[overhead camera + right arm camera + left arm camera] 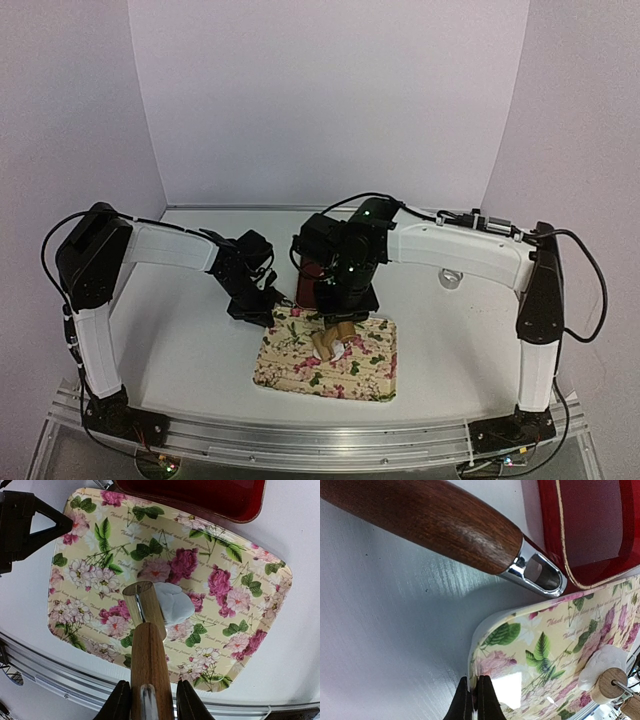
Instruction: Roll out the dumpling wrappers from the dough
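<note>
A lumpy white piece of dough [175,604] lies in the middle of a floral tray [250,575]. My right gripper [150,702] is shut on the wooden handle of a small rolling pin [149,665]. The pin's roller [142,605] rests against the dough's left side. My left gripper [475,702] is shut on the rim of the floral tray [530,645] at a corner. From above, the left gripper [268,312] sits at the tray's far left corner and the right gripper [335,318] over its middle. No flat dumpling wrappers are in view.
A red tray [200,497] lies just beyond the floral tray, under the right arm. A wooden handle with a chrome ferrule [445,527] lies on the table beside it. A small round object [450,277] sits on the table at right. A metal rail [300,445] runs along the near edge.
</note>
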### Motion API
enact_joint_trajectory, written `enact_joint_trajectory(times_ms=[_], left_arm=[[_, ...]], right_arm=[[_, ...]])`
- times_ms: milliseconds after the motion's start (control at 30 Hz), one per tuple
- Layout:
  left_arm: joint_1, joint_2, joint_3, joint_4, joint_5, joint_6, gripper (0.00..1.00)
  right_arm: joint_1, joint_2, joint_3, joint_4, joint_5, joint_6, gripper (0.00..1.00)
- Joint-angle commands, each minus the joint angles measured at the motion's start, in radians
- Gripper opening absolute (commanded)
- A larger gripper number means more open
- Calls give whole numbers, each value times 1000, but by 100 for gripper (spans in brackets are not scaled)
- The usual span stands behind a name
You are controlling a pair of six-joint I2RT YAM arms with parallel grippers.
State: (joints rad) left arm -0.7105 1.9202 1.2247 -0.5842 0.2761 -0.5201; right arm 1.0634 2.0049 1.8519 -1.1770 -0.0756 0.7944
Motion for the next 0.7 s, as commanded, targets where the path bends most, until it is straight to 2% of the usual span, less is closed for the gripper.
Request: enact_joint_trajectory(times_ms=[0,667], left_arm=[[17,-31,28,-19,-75,15,0],[31,-43,3,-9,-92,17,0]], right_arm=[[-31,-9,-92,-483,76,4,0],[-103,-43,-335,-441,86,-52,0]])
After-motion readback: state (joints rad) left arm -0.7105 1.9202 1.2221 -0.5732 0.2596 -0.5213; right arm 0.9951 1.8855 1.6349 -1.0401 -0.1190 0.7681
